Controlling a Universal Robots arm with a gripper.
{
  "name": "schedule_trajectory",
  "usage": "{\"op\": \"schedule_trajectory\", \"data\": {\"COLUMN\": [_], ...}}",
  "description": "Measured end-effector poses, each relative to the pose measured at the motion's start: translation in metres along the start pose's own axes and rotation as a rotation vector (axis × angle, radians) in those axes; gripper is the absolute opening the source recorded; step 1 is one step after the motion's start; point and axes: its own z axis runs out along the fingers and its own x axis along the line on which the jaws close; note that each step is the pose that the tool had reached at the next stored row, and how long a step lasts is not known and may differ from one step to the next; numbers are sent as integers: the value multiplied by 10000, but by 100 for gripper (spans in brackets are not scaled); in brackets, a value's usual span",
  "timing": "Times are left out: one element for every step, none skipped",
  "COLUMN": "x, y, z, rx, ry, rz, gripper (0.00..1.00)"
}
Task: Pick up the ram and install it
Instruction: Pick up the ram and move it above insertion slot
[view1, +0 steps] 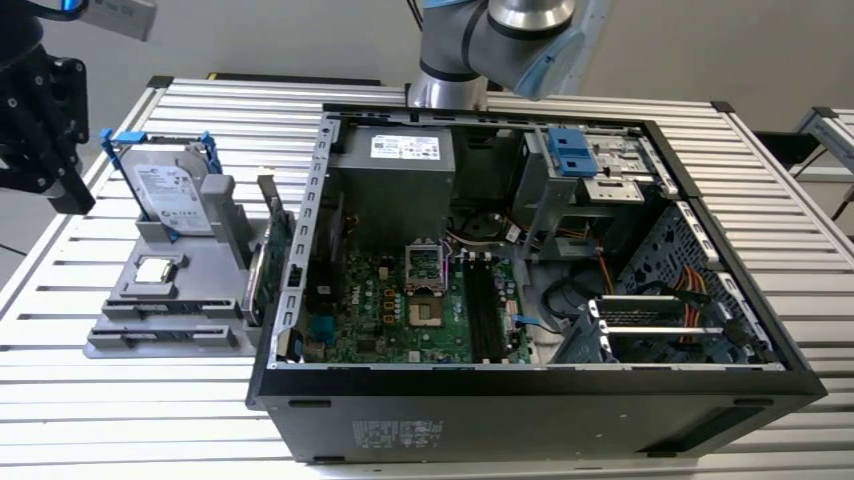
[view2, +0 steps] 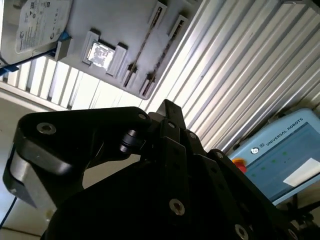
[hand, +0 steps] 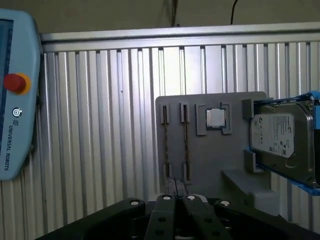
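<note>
End effector (hand: 177, 199): narrow, holding nothing, apart from ram.
Ram (hand: 185, 140): upright in grey holder (hand: 210, 165).
Approach: best centred squarely over its thin edge.

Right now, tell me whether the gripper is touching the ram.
Apart. In the second wrist view, table slats show between the gripper and both ram sticks, which sit in their gray holder.

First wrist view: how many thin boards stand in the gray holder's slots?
2. One board stands in the gray holder's slot farthest from the hard drive; the other board in the next slot, beside the processor chip. Both show edge-on; nothing seems hidden.
</note>
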Motion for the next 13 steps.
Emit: {"op": "schedule_trajectory", "data": {"x": [0,0,0,0,0,0,0,0,0,0,0,0,0], "y": [0,0,0,0,0,0,0,0,0,0,0,0,0], "z": [0,0,0,0,0,0,0,0,0,0,0,0,0], "rx": [1,2,3,4,5,7,8,8,9,10,11,12,12], "ry": [3,6,8,12,14,16,19,23,26,28,30,32,34], "rz": [-90,-172,-257,-347,-434,-512,-599,-682,-757,-829,-902,-970,-1026], "gripper": [0,0,0,0,0,0,0,0,0,0,0,0,0]}}
